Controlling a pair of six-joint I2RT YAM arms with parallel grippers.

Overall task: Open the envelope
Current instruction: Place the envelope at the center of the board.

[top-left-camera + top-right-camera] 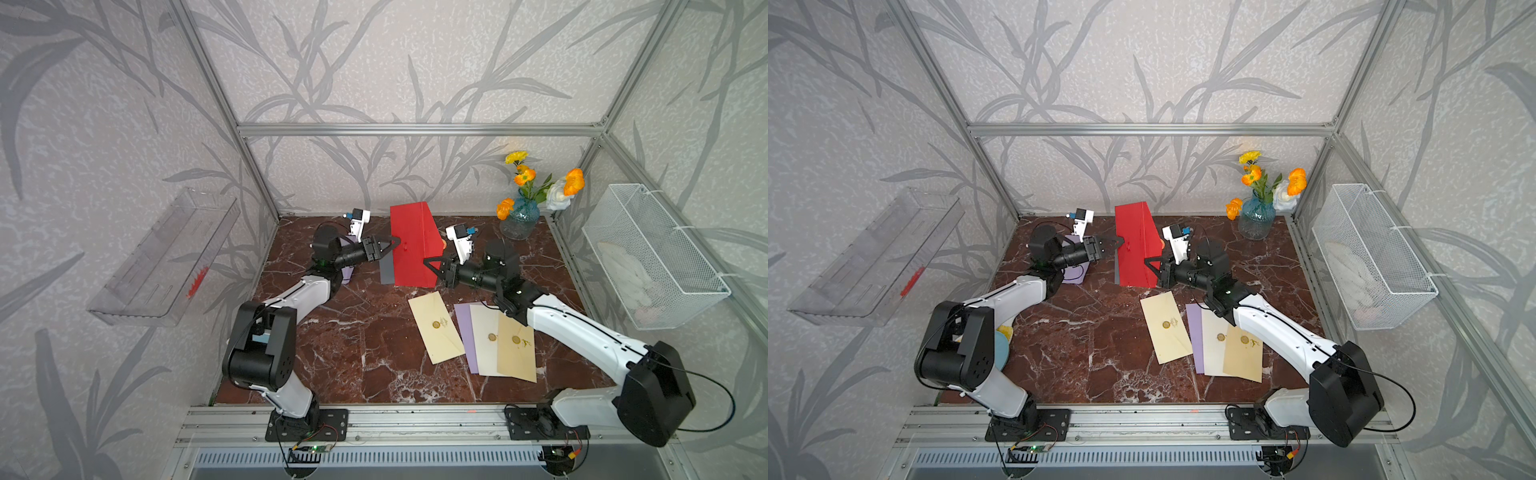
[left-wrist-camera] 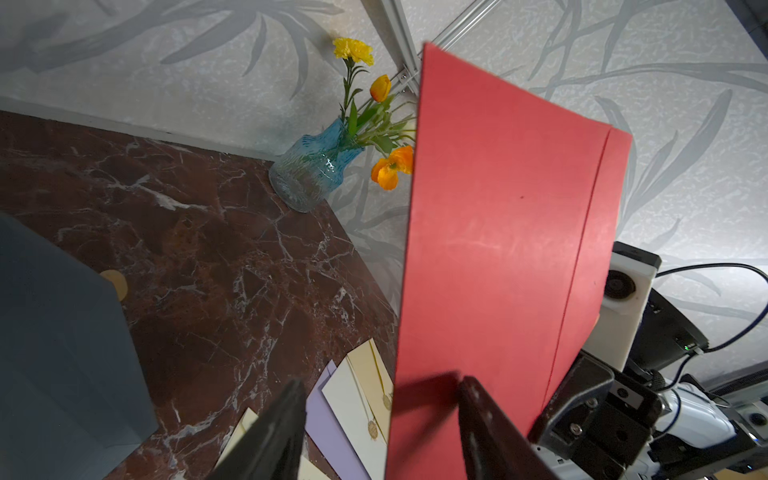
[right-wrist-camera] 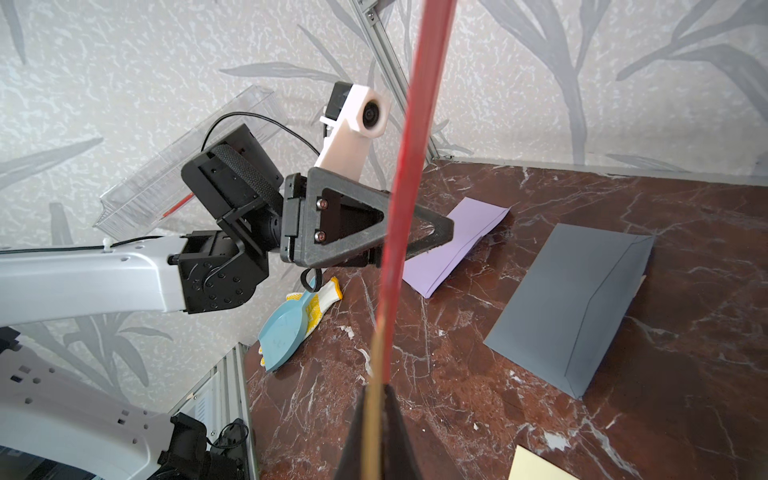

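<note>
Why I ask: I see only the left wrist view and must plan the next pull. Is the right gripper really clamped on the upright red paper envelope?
Observer: Yes; the right wrist view shows the right gripper shut on the red paper envelope's edge.
Operator: What lies outside my frame?
Observer: A separate lilac paper envelope lies flat on the left gripper's side of the red one.
Operator: Anything else there?
Observer: A light blue plastic scoop beside a yellow-and-white knit glove, at the brown marble tabletop's left edge.
</note>
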